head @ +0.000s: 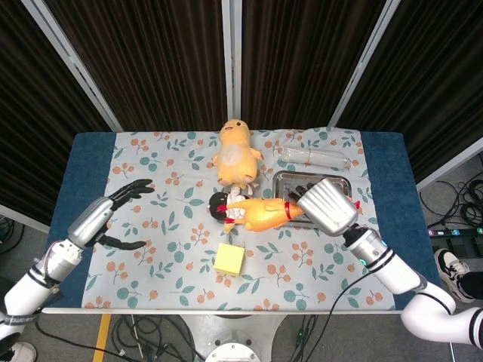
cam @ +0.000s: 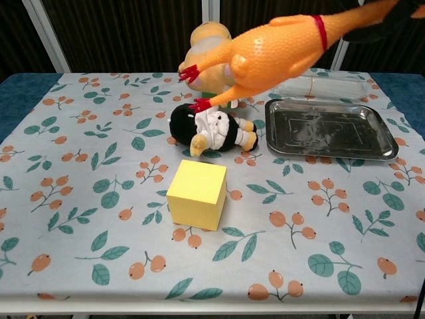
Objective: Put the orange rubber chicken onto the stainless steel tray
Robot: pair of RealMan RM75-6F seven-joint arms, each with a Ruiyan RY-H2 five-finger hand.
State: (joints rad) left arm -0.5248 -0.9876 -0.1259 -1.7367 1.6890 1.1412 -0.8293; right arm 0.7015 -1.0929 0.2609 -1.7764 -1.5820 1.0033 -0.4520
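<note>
My right hand holds the orange rubber chicken by its neck end, high above the table. The chicken hangs in the air, its red feet pointing left over the black-and-white doll. The stainless steel tray lies at the right middle of the cloth, partly hidden by my hand in the head view; in the chest view the tray shows bare. My left hand hovers over the table's left side with its fingers spread and nothing in it.
A yellow cube stands near the front centre. A yellow plush duck lies at the back, with the doll in front of it. A clear plastic bag lies behind the tray. The blue table edge shows beyond the flowered cloth.
</note>
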